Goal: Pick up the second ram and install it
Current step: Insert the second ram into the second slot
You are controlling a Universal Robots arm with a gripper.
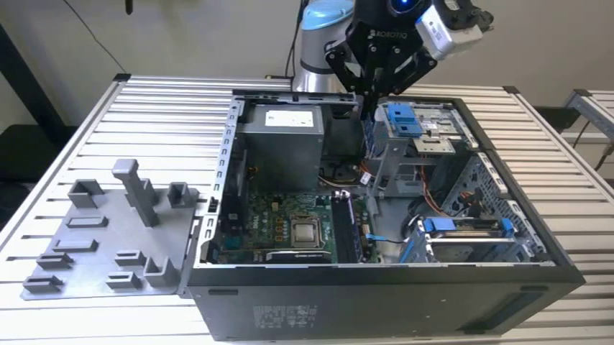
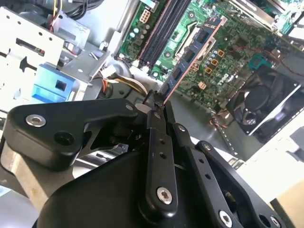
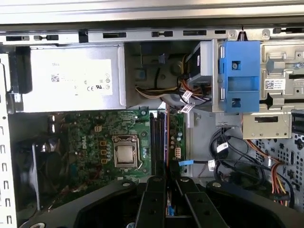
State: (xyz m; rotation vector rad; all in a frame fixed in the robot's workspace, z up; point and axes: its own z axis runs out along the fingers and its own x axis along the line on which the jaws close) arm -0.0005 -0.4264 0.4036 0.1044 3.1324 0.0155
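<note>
Gripper (image 2: 156,103) jaws clenched on the second ram (image 2: 192,51) — stick pinched at one end and held in the air above the open computer case (image 1: 384,295). In the first wrist view it shows edge-on, just beside the dark memory slots (image 3: 156,142) on the motherboard (image 3: 90,137).

Gripper (image 2: 159,103): black jaws closed on 1 end of the ram stick (image 2: 192,53). Stick seen nearly edge-on, black chips along its face, running away from the jaws over the green motherboard (image 2: 232,42). Far end lies near the long black slots (image 2: 164,28). Black fan (image 2: 263,102) beside the board. Blue bracket (image 2: 53,83) and orange-yellow wires (image 2: 124,85) near the jaws.
</note>
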